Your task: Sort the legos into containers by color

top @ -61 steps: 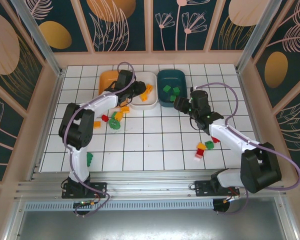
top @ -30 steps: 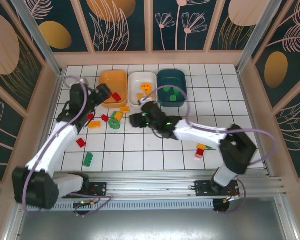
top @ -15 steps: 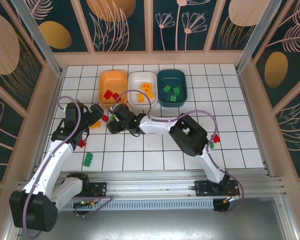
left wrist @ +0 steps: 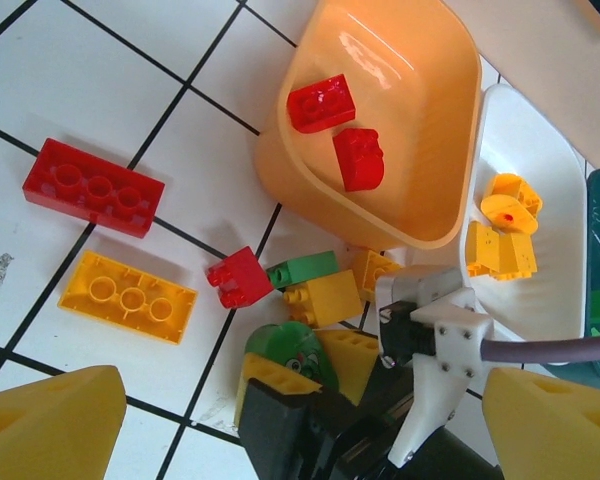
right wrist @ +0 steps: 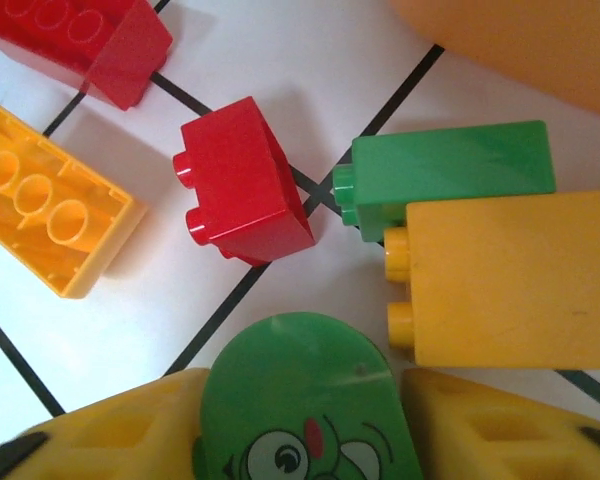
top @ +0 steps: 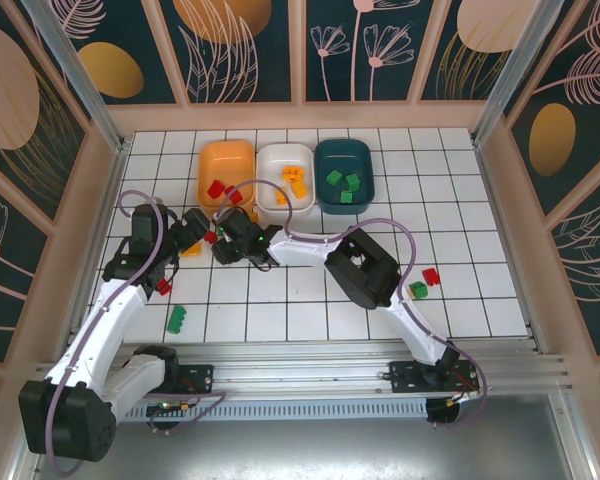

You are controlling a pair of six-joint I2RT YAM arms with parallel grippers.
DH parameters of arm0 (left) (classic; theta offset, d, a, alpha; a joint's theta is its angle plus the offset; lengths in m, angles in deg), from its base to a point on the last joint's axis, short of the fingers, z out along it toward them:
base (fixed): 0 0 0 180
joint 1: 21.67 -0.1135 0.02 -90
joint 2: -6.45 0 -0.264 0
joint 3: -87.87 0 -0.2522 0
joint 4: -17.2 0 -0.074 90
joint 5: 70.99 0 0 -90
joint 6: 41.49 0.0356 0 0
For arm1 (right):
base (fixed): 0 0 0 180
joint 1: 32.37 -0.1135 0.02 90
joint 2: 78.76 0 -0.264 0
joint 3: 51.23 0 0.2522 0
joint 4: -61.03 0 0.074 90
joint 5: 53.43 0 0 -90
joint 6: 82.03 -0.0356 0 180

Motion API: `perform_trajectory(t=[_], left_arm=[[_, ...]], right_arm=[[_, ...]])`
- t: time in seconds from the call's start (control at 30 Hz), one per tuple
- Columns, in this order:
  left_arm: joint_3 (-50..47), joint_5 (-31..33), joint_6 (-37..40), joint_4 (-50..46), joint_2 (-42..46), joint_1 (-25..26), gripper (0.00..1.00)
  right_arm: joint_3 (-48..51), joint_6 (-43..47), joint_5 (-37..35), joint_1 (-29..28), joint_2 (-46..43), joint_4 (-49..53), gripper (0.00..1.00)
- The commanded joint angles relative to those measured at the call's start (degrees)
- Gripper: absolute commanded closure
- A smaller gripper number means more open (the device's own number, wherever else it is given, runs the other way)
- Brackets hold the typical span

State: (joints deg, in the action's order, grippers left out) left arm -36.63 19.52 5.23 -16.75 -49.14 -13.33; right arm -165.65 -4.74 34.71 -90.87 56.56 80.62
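Note:
My right gripper (right wrist: 305, 440) is shut on a rounded green lego (right wrist: 305, 400) with a cartoon face, its yellow pads (right wrist: 110, 430) pressed to both sides. The lego rests on the table by a small red brick (right wrist: 242, 180), a green brick (right wrist: 445, 175) and a yellow brick (right wrist: 510, 280). From above, the right gripper (top: 225, 247) sits just below the orange tray (top: 225, 152). My left gripper (top: 187, 236) hangs open close to its left, its pads (left wrist: 40, 425) wide apart. The orange tray (left wrist: 420, 90) holds two red bricks (left wrist: 322, 103); the white tray (top: 285, 152) holds yellow ones, the teal tray (top: 342, 150) green ones.
A long red brick (left wrist: 93, 186) and an orange-yellow plate (left wrist: 128, 296) lie left of the pile. Loose on the tiles are a red brick (top: 161, 286) and a green one (top: 178, 319) near the left arm, and a red (top: 430, 276) and green (top: 417, 290) pair at right.
My right gripper swung left from the middle of the table to the pile and closed on the green face lego. My left gripper drew back from the white tray and opened wider.

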Motion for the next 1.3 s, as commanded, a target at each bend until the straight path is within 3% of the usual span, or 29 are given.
perform_trajectory(t=[0.0,0.17,0.3,0.37,0.5,0.63,0.73,0.87,1.1,1.27], left_arm=[[1.9,0.0,1.8,-0.2,0.6,-0.3,0.08],[1.6,-1.4,1.5,1.2,0.3,-0.4,0.08],[-0.2,-3.3,0.6,4.6,-0.6,-0.4,0.09],[-1.2,-5.5,0.3,6.9,-1.7,-0.3,0.15],[-1.6,-6.9,-0.3,11.0,-7.4,0.4,0.26],[1.2,-4.2,0.8,12.8,-15.3,4.9,0.28],[5.5,-1.1,2.9,12.3,-22.6,8.4,0.29],[9.9,2.5,4.9,11.6,-30.9,8.7,0.31],[13.6,0.5,8.2,12.6,-39.0,9.6,0.31],[16.6,0.7,9.1,12.4,-41.5,11.2,0.32]], right_arm=[[1.3,-0.4,-0.6,-0.8,-1.2,1.0,0.62],[8.6,-0.5,-1.7,-2.0,-8.1,-1.1,0.74],[15.6,-1.4,-1.8,-1.9,-16.3,-3.7,0.76],[18.6,-1.8,-2.6,-1.4,-20.7,-4.6,0.76],[24.7,-3.0,-2.3,4.1,-29.7,-6.1,0.75],[28.1,-2.9,-3.2,13.0,-34.4,-5.9,0.75],[28.0,-3.0,-1.2,21.8,-33.4,-5.1,0.74],[24.5,-2.0,-0.3,29.7,-28.2,-3.3,0.74],[15.0,-0.9,-2.9,34.5,-18.8,1.0,0.71],[12.5,-1.2,-5.1,35.3,-17.5,3.2,0.45]])
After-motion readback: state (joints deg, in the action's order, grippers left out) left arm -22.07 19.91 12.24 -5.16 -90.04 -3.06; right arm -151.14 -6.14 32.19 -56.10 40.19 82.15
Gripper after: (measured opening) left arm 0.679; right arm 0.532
